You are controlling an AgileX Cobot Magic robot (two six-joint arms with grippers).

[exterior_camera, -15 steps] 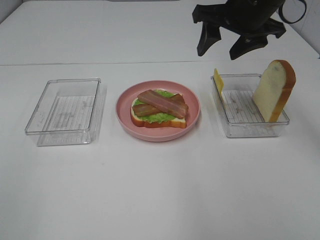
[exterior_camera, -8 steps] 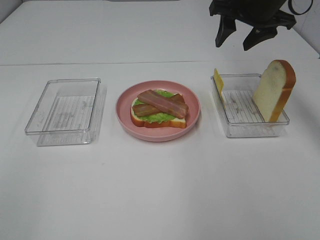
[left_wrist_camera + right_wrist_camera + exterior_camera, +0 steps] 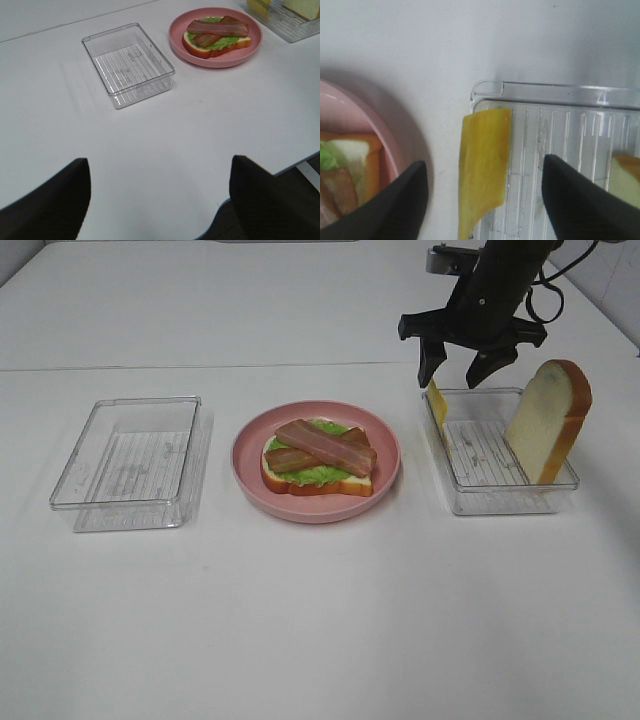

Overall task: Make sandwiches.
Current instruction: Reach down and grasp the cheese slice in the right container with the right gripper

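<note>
On the pink plate [image 3: 385, 455] lies a half-built sandwich [image 3: 318, 457]: a bread slice under green lettuce and crossed bacon strips; it also shows in the left wrist view [image 3: 216, 36]. A yellow cheese square [image 3: 437, 400] leans on the left wall of the right clear tray [image 3: 500, 498], and a bread slice [image 3: 548, 420] stands upright at that tray's right end. My right gripper [image 3: 457, 365] hangs open just above the cheese [image 3: 482, 167], one finger on each side, holding nothing. My left gripper [image 3: 160, 200] is open, high over the table's near edge, far from everything.
An empty clear tray [image 3: 130, 462] stands left of the plate, also seen in the left wrist view [image 3: 128, 65]. Bare white table lies in front of all three containers.
The right arm has swung down and turned from high at the back to just above the cheese in the right tray. Its jaws narrowed slightly. Nothing else moved.
</note>
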